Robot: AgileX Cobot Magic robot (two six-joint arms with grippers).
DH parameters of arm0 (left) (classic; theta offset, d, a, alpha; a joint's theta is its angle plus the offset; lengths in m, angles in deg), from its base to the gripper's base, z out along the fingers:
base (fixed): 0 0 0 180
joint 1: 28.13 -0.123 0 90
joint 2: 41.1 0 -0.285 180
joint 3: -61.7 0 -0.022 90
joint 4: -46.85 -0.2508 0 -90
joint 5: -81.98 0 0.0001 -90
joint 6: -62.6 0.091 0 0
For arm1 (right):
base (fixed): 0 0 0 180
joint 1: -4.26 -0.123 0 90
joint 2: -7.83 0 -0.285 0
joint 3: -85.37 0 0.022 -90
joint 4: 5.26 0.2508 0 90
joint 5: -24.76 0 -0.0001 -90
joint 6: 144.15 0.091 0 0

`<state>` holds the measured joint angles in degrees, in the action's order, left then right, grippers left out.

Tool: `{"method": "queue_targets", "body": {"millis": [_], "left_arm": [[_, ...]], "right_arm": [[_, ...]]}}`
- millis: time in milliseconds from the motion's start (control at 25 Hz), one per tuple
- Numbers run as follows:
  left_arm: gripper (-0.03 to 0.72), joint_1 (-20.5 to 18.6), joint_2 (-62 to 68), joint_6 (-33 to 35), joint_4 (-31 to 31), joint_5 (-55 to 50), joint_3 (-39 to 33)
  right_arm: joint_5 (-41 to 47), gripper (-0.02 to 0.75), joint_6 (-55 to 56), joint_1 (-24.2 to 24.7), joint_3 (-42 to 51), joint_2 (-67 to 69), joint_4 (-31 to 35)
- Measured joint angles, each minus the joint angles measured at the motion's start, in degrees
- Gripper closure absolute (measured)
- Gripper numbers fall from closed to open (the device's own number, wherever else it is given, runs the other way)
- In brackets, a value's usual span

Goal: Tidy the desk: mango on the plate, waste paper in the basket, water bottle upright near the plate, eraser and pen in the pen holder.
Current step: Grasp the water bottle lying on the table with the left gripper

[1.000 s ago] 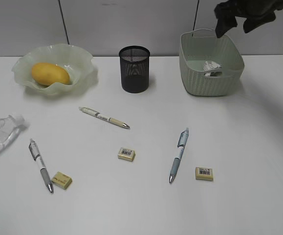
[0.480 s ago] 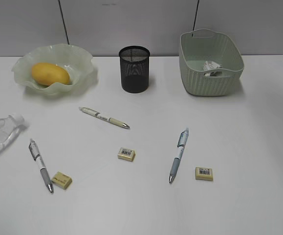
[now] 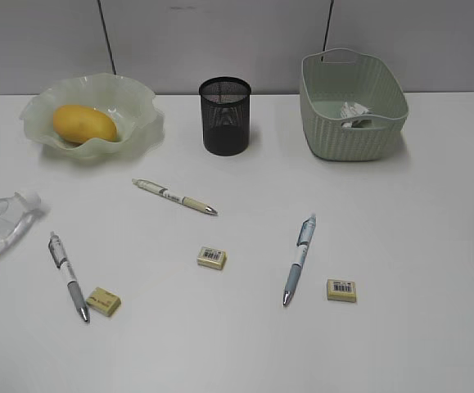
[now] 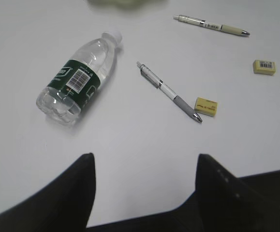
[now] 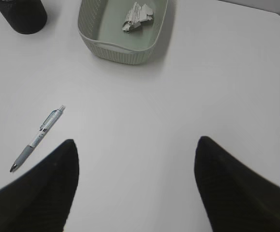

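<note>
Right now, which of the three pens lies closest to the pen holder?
The cream-barrelled pen, lying just in front of the pen holder. The grey-grip pen and the blue pen both lie farther toward the desk's near edge.

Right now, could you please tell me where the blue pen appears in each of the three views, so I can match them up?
Exterior view: the blue pen lies right of centre, tip toward the camera, left of an eraser.
Left wrist view: not in it; the two pens there are other ones.
Right wrist view: blue pen at the left, below the basket.
Shared landmark: the basket, with the paper scrap inside.
</note>
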<state>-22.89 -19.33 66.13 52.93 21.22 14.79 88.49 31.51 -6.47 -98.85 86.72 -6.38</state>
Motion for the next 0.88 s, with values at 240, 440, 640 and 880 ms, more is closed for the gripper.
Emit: {"method": "queue_targets", "body": {"millis": [240, 440, 640, 880], "left_arm": [[0.197, 0.00, 0.00, -0.05, 0.00, 0.00, 0.00], [0.197, 0.00, 0.00, -0.05, 0.00, 0.00, 0.00], [0.197, 0.00, 0.00, -0.05, 0.00, 0.00, 0.00], [0.197, 0.00, 0.00, -0.05, 0.00, 0.00, 0.00]], "right_arm": [[-7.73, 0.152, 1.79, 0.00, 20.92, -17.64, 0.66], [-8.89, 0.152, 2.82, 0.00, 34.01, -29.29, 3.55], [-6.15, 0.152, 3.18, 0.00, 42.29, -39.77, 6.73], [0.94, 0.152, 5.84, 0.00, 48.49, -50.85, 3.70]]}}
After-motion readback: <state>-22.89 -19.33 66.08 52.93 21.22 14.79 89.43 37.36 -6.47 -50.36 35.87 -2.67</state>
